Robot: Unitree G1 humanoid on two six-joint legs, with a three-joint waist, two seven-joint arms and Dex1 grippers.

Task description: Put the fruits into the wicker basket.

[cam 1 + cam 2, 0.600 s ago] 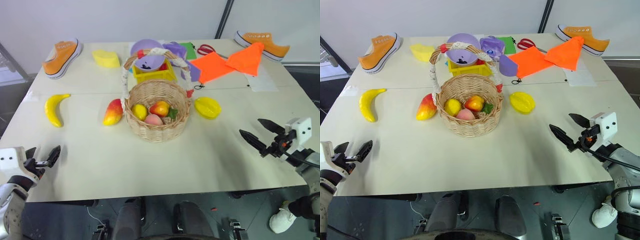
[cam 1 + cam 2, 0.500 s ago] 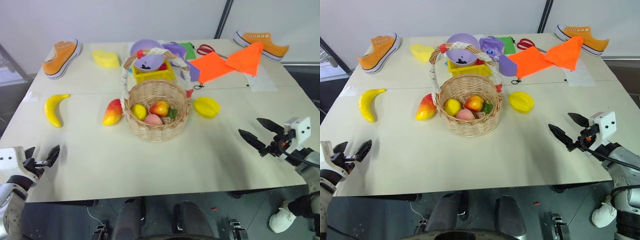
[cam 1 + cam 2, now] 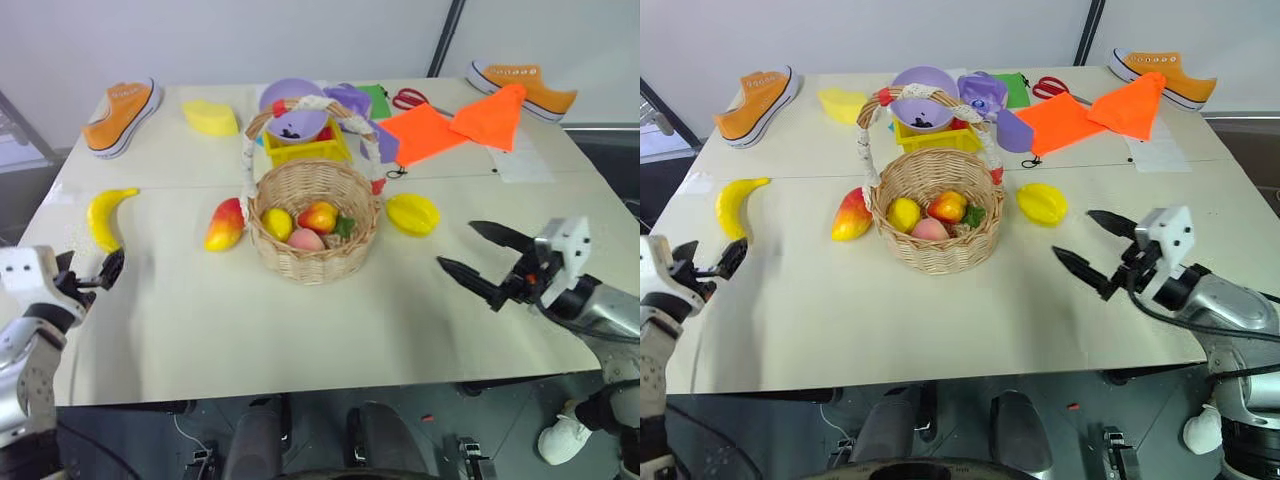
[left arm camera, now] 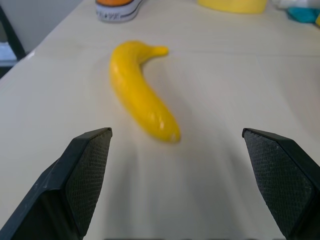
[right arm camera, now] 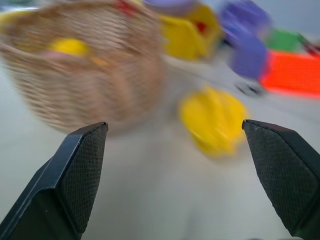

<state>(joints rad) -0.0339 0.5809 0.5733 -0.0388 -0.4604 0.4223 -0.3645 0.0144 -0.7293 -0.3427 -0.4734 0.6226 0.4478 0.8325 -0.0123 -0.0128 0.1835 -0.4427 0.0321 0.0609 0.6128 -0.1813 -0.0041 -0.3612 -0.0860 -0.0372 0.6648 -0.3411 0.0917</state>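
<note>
Banana [image 4: 141,90], mango [image 3: 224,224]: no readable labels

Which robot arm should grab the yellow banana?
The left one, probably. Its open left claw sits near the curved yellow plastic banana, which lies straight ahead between its fingers. The right claw is across the table, beyond the round wicker basket.
</note>
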